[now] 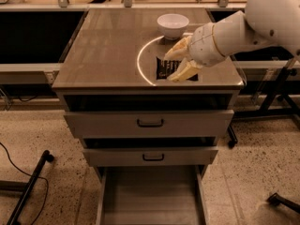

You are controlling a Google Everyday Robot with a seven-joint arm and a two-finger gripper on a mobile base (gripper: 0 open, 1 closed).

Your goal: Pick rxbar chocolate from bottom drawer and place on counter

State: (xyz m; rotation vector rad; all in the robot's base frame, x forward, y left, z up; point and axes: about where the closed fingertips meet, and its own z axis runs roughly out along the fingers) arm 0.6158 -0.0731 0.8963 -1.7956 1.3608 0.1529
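Note:
The rxbar chocolate [164, 68], a dark wrapper with pale lettering, is held a little above the counter [103, 50], inside the bright curved light streak near the front right. My gripper [177, 62] comes in from the right on a white arm, its cream fingers [183, 71] closed on either side of the bar, which it still holds. The bottom drawer [150, 196] is pulled fully open below, and its plain floor is bare.
A white bowl [172, 25] stands on the counter just behind the gripper. The two upper drawers [150, 123] with black handles are slightly pulled out. Black stand legs lie on the speckled floor at the left [28, 186] and the right [283, 201].

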